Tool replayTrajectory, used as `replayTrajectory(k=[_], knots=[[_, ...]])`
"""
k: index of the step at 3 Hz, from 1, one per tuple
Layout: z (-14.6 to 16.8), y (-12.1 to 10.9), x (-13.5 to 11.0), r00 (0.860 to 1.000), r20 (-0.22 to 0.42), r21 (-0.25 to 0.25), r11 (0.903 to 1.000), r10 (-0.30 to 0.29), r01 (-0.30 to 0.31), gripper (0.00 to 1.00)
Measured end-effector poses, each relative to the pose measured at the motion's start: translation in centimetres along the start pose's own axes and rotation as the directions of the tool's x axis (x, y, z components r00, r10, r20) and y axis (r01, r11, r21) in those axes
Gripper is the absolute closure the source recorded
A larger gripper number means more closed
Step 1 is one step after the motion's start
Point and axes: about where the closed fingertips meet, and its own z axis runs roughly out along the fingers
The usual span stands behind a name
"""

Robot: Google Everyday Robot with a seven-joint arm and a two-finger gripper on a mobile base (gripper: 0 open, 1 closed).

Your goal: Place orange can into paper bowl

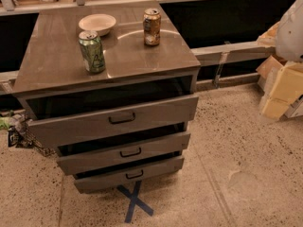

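Jaws out of view, state untellable; paper bowl (97, 22) empty, orange can (152, 27) upright nearby.

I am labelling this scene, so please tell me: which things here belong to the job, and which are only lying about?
Job: slim orange-gold aluminium can; shallow round cream-white paper bowl.
Lying about: green aluminium can; yellowish cardboard boxes on the floor.
The gripper is not in view.
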Motion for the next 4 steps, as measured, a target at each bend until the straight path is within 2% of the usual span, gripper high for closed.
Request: replayTrajectory(k=[1, 2, 3, 4], knots=[[0.0, 0.0, 0.0, 1.0, 0.0, 0.0, 1.0, 0.0, 0.0, 0.0], [0.7, -1.7, -0.9, 0.995, 0.094, 0.026, 0.999, 0.035, -0.038, 0.0], [1.9, -6.0, -3.1, 0.948, 0.305, 0.063, 0.9917, 0.087, -0.111, 0.0], [3.1, -9.7, -5.9, 0.845, 0.52, 0.047, 0.9836, 0.124, -0.174, 0.0]])
